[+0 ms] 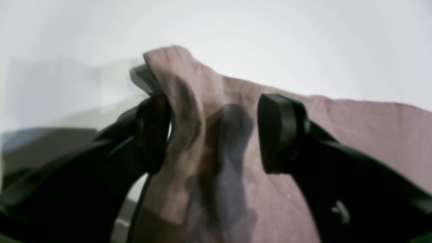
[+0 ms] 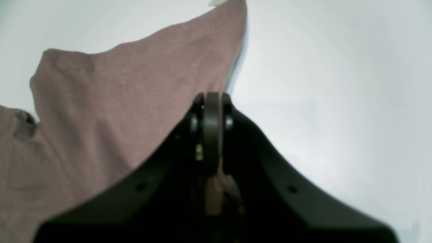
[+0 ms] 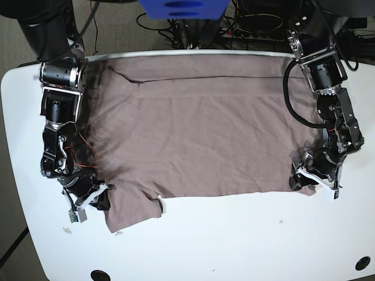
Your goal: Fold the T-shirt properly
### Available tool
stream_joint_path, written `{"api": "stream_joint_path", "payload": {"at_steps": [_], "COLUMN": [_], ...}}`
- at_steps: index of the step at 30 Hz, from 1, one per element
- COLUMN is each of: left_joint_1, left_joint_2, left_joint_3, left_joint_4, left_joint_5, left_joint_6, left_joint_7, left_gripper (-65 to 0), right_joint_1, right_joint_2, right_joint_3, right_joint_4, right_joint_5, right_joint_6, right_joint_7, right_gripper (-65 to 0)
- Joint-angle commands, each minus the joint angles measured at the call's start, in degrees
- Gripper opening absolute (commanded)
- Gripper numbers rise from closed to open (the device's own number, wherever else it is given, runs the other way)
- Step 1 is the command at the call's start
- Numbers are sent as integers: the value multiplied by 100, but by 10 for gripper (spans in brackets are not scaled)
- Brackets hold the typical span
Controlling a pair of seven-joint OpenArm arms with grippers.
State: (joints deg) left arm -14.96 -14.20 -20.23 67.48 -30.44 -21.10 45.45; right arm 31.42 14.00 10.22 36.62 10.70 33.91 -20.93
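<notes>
The mauve T-shirt (image 3: 205, 134) lies spread flat and wrinkled across the white table (image 3: 234, 246). My right gripper (image 3: 101, 202) is at the shirt's near left corner. In the right wrist view its jaws (image 2: 212, 101) are shut, with a strip of the shirt (image 2: 101, 118) pinched between them. My left gripper (image 3: 300, 181) is at the shirt's near right corner. In the left wrist view it (image 1: 212, 131) is open, its fingers wide apart over the shirt (image 1: 354, 135). A raised fold of fabric leans against one finger (image 1: 155, 135).
A blue object (image 3: 184, 7) and a tangle of cables stand behind the table's far edge. Two dark holes (image 3: 101, 274) sit near the table's front edge. A small pale scrap (image 3: 67, 229) lies beside my right gripper.
</notes>
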Motion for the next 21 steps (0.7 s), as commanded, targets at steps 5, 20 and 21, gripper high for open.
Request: {"api": "stream_joint_path", "payload": {"at_steps": [5,20,21], "left_joint_1": [-146,-97,-102], "left_joint_2": [-70,-159,-155], "left_joint_3": [100,314,279], "left_joint_4": [-180,-210,-207], "left_joint_5": [173,396,351], "left_joint_6": [39,121,107], "left_joint_7": [-233,-767,-750], "left_gripper": [-228,-623,-639], "right_joint_1": [68,8,18], "right_joint_2": [36,30,37], "right_joint_3": [-12,-33,-34], "right_joint_4": [64,129,133], "right_joint_5": [-75,-86,-83], "right_joint_6": [21,10,19], "right_joint_7": [-159,-151,-119], "right_gripper": [-650,-650,-650]}}
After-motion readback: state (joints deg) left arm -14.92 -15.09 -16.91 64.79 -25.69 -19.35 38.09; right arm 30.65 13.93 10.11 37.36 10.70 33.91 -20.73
